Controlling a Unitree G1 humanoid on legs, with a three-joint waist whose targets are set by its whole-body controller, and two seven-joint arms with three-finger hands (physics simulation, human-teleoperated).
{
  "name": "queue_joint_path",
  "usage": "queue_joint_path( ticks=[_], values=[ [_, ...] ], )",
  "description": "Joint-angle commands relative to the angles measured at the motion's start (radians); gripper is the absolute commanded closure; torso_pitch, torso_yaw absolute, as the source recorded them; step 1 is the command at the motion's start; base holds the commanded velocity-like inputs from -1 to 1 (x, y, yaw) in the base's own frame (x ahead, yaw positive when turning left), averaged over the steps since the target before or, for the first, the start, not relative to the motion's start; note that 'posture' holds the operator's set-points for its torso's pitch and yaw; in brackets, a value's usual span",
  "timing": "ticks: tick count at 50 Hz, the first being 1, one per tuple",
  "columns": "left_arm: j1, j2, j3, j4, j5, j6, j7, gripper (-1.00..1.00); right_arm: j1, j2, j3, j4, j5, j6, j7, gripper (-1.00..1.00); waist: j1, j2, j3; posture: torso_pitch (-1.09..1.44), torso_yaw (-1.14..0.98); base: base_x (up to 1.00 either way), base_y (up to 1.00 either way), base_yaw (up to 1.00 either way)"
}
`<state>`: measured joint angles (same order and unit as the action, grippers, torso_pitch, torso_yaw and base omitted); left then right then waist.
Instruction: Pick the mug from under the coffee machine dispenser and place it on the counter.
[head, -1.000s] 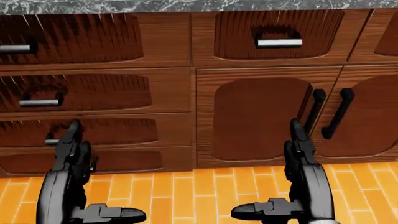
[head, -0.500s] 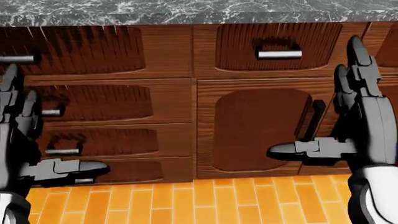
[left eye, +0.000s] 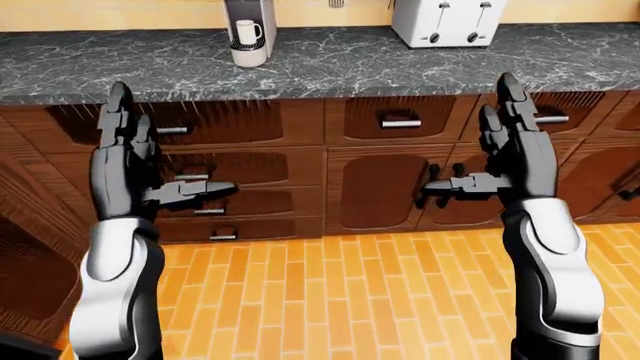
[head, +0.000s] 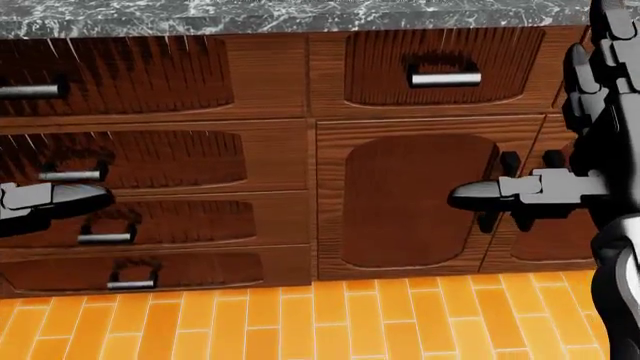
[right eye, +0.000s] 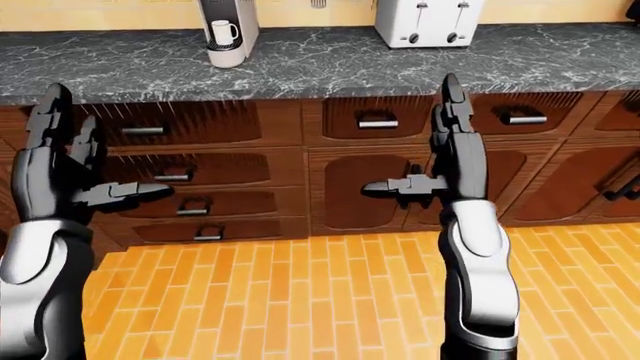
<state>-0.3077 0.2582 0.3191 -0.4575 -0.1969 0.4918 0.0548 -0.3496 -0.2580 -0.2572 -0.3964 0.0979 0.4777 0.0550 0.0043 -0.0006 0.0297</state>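
A white mug (left eye: 246, 31) stands under the dispenser of a silver coffee machine (left eye: 250, 10) on the grey marble counter (left eye: 330, 64), at the top left of the left-eye view. Both hands are far below and away from it, held up over the cabinet fronts. My left hand (left eye: 160, 154) is open and empty, fingers pointing up and thumb stretched right. My right hand (left eye: 472, 142) is open and empty in the same pose, thumb stretched left. The head view shows only the left thumb (head: 50, 199) and the right hand (head: 560, 150) at its edges.
A white toaster (left eye: 447, 21) stands on the counter right of the coffee machine. Dark wood drawers (left eye: 215, 124) and cabinet doors (left eye: 385, 187) with metal handles run below the counter. An orange tiled floor (left eye: 330, 292) lies between me and the cabinets.
Both hands have risen from near the floor and spread apart, the left almost out of the head view on the left, the right to its right edge. The head view has shifted slightly.
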Motion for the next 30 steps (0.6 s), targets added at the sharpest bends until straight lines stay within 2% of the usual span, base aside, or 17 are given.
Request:
queue_joint_path(
  ticks=[1, 3, 4, 5, 8, 16, 19, 22, 24, 26, 30],
  values=[
    [-0.027, 0.014, 0.007, -0.037, -0.012, -0.021, 0.005, -1.0, -0.03, -0.013, -0.01, -0.048, -0.003, -0.027, 0.001, -1.0, -0.002, 0.005, -0.024, 0.0, 0.0, 0.06, 0.0, 0.0],
    [-0.024, 0.016, 0.008, -0.035, -0.014, -0.025, 0.006, -1.0, -0.032, -0.014, -0.01, -0.053, -0.005, -0.024, 0.002, -1.0, -0.002, 0.005, -0.014, 0.0, 0.0, 0.06, 0.0, 0.0],
    [-0.026, 0.018, 0.011, -0.034, -0.018, -0.024, 0.007, -1.0, -0.031, -0.015, -0.009, -0.052, -0.008, -0.028, 0.004, -1.0, 0.0, -0.001, 0.006, 0.0, 0.0, 0.05, 0.0, 0.0],
    [-0.025, 0.019, 0.011, -0.032, -0.018, -0.027, 0.008, -1.0, -0.032, -0.016, -0.009, -0.053, -0.01, -0.027, 0.005, -1.0, -0.002, 0.004, -0.021, 0.0, 0.0, 0.05, 0.0, 0.0],
    [-0.024, 0.02, 0.01, -0.029, -0.018, -0.03, 0.01, -1.0, -0.037, -0.019, -0.01, -0.064, -0.016, -0.02, 0.008, -1.0, -0.004, 0.006, -0.011, 0.0, 0.0, 0.06, 0.0, 0.0],
    [-0.026, 0.022, 0.01, -0.034, -0.018, -0.027, 0.012, -1.0, -0.043, -0.021, -0.011, -0.077, -0.023, -0.016, 0.013, -1.0, -0.005, 0.022, -0.005, 0.0, 0.0, 0.08, 0.0, 0.0],
    [-0.024, 0.022, 0.009, -0.037, -0.017, -0.026, 0.011, -1.0, -0.044, -0.022, -0.011, -0.086, -0.025, -0.01, 0.015, -1.0, -0.005, 0.008, -0.007, 0.0, 0.0, 0.09, 0.0, 0.0],
    [-0.024, 0.022, 0.01, -0.039, -0.018, -0.024, 0.011, -1.0, -0.049, -0.024, -0.012, -0.092, -0.025, -0.003, 0.016, -1.0, -0.005, -0.03, -0.005, 0.0, 0.0, 0.09, 0.0, 0.0],
    [-0.027, 0.022, 0.012, -0.039, -0.02, -0.021, 0.013, -1.0, -0.052, -0.025, -0.013, -0.093, -0.024, 0.0, 0.016, -1.0, -0.004, -0.017, -0.009, 0.0, 0.0, 0.09, 0.0, 0.0],
    [-0.027, 0.022, 0.01, -0.041, -0.021, -0.02, 0.013, -1.0, -0.057, -0.026, -0.015, -0.097, -0.021, 0.008, 0.013, -1.0, -0.005, -0.019, -0.011, 0.0, 0.0, 0.08, 0.0, 0.0],
    [-0.032, 0.025, 0.011, -0.045, -0.025, -0.013, 0.017, -1.0, -0.065, -0.029, -0.014, -0.108, -0.017, 0.02, 0.011, -1.0, -0.004, -0.006, -0.01, 0.0, 0.0, 0.09, 0.07, 0.0]
  ],
)
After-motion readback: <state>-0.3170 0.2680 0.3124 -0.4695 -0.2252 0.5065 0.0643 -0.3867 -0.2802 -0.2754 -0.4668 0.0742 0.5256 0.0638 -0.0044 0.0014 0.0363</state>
